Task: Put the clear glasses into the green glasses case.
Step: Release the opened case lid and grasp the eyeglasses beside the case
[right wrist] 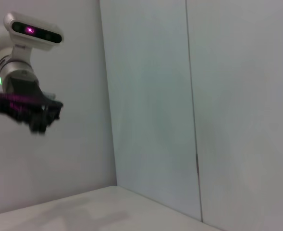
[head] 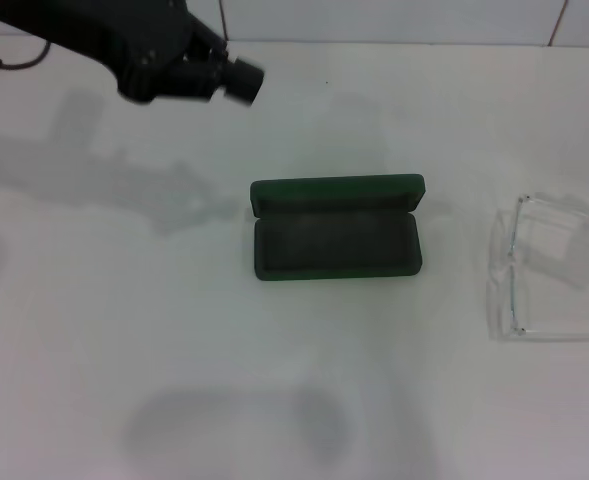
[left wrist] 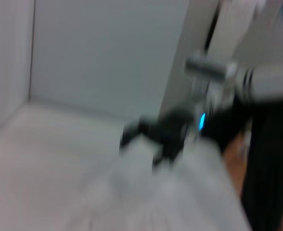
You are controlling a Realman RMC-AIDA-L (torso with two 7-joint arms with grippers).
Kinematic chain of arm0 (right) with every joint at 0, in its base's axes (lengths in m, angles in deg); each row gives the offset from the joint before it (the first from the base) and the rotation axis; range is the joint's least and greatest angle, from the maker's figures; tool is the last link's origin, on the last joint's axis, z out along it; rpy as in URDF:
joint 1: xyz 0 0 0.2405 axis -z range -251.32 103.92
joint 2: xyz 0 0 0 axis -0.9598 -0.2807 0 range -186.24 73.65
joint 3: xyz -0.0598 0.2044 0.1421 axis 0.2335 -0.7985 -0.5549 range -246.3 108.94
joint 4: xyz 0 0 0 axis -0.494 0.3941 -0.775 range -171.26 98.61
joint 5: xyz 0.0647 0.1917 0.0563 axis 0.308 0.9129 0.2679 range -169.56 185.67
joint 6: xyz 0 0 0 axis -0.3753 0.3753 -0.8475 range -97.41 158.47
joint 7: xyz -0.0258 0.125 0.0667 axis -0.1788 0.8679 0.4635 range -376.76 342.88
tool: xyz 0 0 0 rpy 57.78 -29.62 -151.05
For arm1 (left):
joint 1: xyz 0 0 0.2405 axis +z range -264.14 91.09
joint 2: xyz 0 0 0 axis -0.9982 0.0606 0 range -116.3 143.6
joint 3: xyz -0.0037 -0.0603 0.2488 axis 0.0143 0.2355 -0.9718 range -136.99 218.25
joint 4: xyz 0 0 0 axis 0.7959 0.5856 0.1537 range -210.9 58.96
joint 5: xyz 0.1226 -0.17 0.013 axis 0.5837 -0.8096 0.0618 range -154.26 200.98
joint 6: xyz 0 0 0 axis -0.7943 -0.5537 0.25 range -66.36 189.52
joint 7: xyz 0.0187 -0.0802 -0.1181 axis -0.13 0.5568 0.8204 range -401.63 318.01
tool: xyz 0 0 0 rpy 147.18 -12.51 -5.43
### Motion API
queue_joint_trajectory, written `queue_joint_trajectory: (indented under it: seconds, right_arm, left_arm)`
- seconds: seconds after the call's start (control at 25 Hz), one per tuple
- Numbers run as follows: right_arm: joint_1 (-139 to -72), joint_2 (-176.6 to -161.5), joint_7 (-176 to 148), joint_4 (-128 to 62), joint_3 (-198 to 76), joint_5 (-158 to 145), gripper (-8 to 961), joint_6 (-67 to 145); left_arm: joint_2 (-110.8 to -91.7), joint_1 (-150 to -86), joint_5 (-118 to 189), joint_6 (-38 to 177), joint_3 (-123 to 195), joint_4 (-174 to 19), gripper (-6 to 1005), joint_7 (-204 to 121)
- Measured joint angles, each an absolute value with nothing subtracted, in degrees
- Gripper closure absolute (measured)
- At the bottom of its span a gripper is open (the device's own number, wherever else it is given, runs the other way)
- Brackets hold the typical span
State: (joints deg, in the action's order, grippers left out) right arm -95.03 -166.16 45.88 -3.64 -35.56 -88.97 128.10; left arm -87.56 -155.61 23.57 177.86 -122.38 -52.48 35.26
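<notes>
Grip first: my left gripper [head: 189,65] hangs in the air, beyond the green glasses case [head: 336,192] and off to its left, and it is closed. The open one is my right gripper [left wrist: 155,144], which the left wrist view catches only as a dark blur. Neither one shows anything held.

Now the scene, all placed from the case. The white table [head: 94,330] spreads out on every side of it. The case sits flat with its lid standing up along the far edge and the grey lining bare. Nothing is inside yet. The clear glasses [head: 549,265] lie on the table to the right of the case, well apart from it and not touching it.

So, as I judge it, the case is ready and the pick-up hasn't started; this is the reach step. The glasses are on my right side, so the right arm looks the natural one to take them. The next move calls for a descent over the frame, a light pinch on that slippery plastic, then a carry leftward — and a level lowering into the lining.
</notes>
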Motion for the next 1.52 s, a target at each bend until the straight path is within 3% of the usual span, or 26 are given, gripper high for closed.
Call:
queue_joint_trajectory:
  seconds: [0.16,0.28,0.56,0.8,0.88,1.08,1.28,1.52]
  right_arm:
    - [-94.7,-166.23,45.3,-3.6,-35.5,-88.9,225,128.3]
    - [-94.6,-166.24,45.1,-3.6,-35.4,-89.0,225,128.5]
    - [-95.0,-166.69,44.4,-4.1,-35.3,-89.1,226,129.0]
    - [-94.3,-167.22,43.7,-5.4,-35.4,-88.9,227,129.6]
    - [-93.6,-167.28,43.7,-5.4,-35.8,-88.8,227,130.2]
    - [-92.9,-167.38,43.6,-5.4,-35.9,-88.5,228,130.5]
    - [-92.9,-167.21,43.5,-5.2,-35.9,-88.5,229,130.6]
    - [-93.3,-166.56,43.5,-5.4,-35.8,-88.7,229,130.9]
  left_arm:
    - [-86.9,-149.6,8.9,178.0,-122.3,-58.4,970,39.5]
    - [-86.69,-149.1,6.4,178.0,-122.4,-59.9,971,40.4]
    - [-88.57,-156.4,27.9,177.8,-122.4,-52.6,973,40.0]
    - [-88.02,-162.1,45.5,177.9,-122.5,-57.2,976,41.4]
    - [-92.61,-165.9,56.2,177.1,-122.4,-52.5,977,42.3]
    - [-99.18,-167.2,61.9,171.6,-122.5,-39.9,977,40.3]
    - [-101.07,-166.9,63.2,162.8,-122.5,-34.2,977,41.8]
    - [-100.93,-165.5,52.4,157.8,-122.5,-27.0,976,40.8]
